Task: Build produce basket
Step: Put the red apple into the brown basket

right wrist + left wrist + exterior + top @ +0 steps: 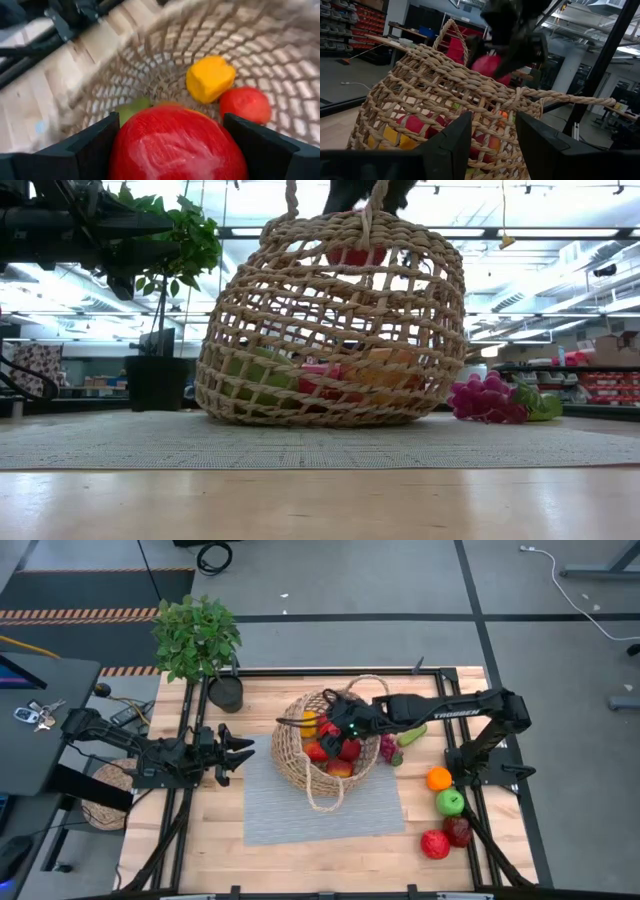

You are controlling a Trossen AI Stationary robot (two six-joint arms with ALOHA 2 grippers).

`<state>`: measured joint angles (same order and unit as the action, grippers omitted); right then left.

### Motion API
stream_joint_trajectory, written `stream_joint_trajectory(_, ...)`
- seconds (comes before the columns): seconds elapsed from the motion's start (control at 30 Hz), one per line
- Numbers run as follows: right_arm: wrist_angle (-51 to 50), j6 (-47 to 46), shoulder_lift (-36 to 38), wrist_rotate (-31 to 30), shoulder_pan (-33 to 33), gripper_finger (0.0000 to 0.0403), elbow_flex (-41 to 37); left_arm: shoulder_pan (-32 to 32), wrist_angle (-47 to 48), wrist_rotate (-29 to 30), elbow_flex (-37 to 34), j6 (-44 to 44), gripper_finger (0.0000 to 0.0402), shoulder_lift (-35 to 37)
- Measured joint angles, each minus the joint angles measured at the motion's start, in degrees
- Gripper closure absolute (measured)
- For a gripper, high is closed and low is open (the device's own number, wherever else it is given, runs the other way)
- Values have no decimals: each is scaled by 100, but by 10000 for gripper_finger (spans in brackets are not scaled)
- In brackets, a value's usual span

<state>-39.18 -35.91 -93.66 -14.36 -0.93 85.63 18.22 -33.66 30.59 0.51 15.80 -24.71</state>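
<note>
The wicker basket point(330, 745) sits on the grey mat point(320, 810) near the middle of the table, already partly filled. Inside it lie a yellow pepper point(210, 77), a red fruit point(246, 103) beside it, a sliver of something green point(134, 108), and, seen through the weave in the low view, more red, orange and green pieces along the bottom.

The right gripper point(340, 730) hangs over the basket's mouth with its fingers spread wide around a large red apple point(177, 147) — the fruit fills the gap between them, so it reads as a grip on the apple and not as empty open jaws. From the left wrist view the same apple point(490, 67) shows just above the rim, not yet set down among the others.

The left gripper point(232, 753) waits to the left of the basket, just off the mat's left edge, its fingers half parted and holding nothing.

Still outside the basket — purple grapes point(388, 748) and a green cucumber point(410, 735) lie just right of it, and farther right, near the right arm's base, sit an orange point(438, 778), a green apple point(450, 802) and two red fruits point(446, 837).

By my reckoning the job is somewhere past halfway: the apple needs lowering and letting go, then about six pieces remain to be fetched from the right side.
</note>
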Motion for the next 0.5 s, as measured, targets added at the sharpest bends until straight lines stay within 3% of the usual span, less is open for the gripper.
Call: stream_joint_trajectory(0.5, 2228, 550, -3, 102, 0, 50, -1887, 0, 1, 0, 0, -1, 241, -2)
